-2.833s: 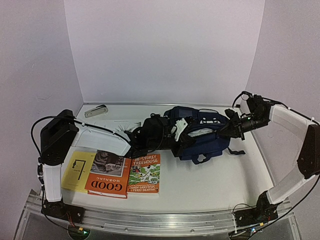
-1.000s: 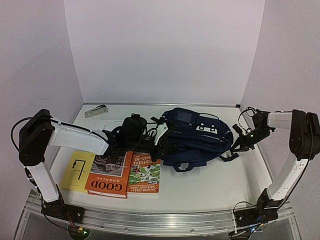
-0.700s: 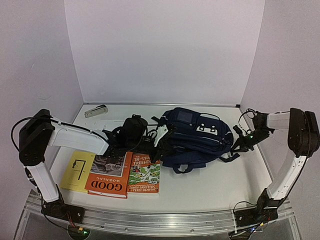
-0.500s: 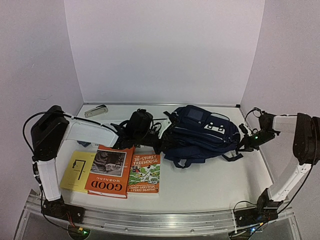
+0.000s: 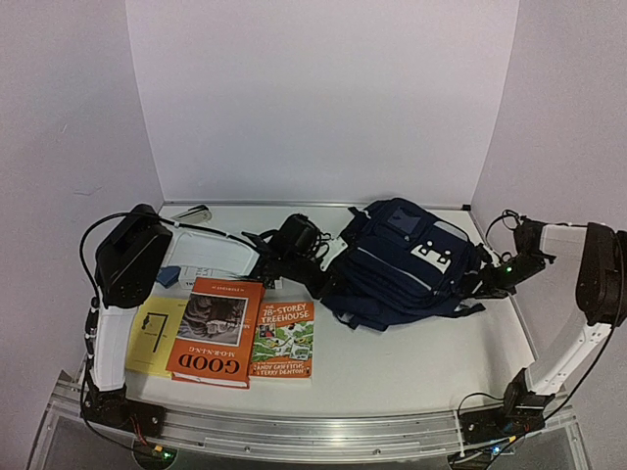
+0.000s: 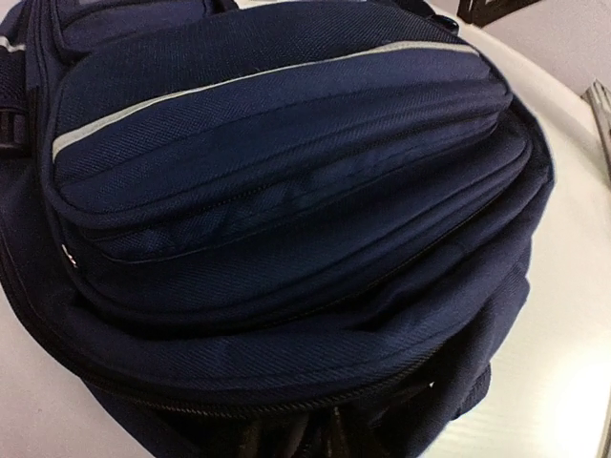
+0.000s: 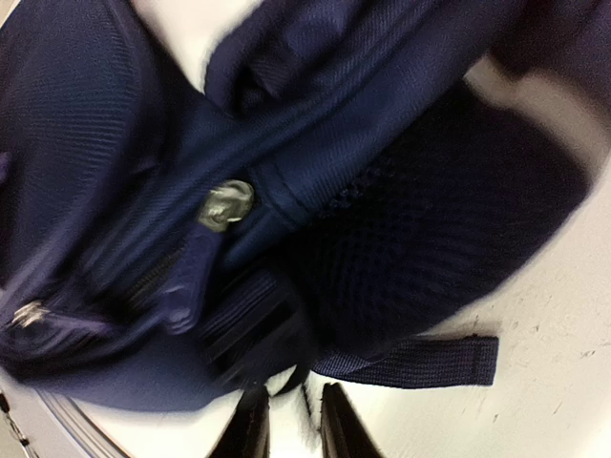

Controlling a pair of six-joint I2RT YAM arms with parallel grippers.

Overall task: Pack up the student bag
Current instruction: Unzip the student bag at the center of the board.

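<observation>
Dark navy fabric student bag [image 5: 392,279] stretches lengthwise from left pincer [image 5: 317,279], whose gap cannot be told, to narrowly parted right pincer [image 7: 289,434], its white patch [image 5: 431,253] nearer the latter.

Student bag [image 6: 286,210] on white table [image 6: 573,277]

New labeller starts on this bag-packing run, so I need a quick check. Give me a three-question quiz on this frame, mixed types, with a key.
1. Multiple choice: where does the 78-Storey Treehouse book lie?
A) inside the student bag
B) on the table, beside the Good Morning book
C) on top of the bag
2. True or false: in the top view, the yellow book lies to the right of the bag.
3. Fill in: the Good Morning cover is mainly ___ in colour.

Key: 1 B; 2 false; 3 orange.
</observation>
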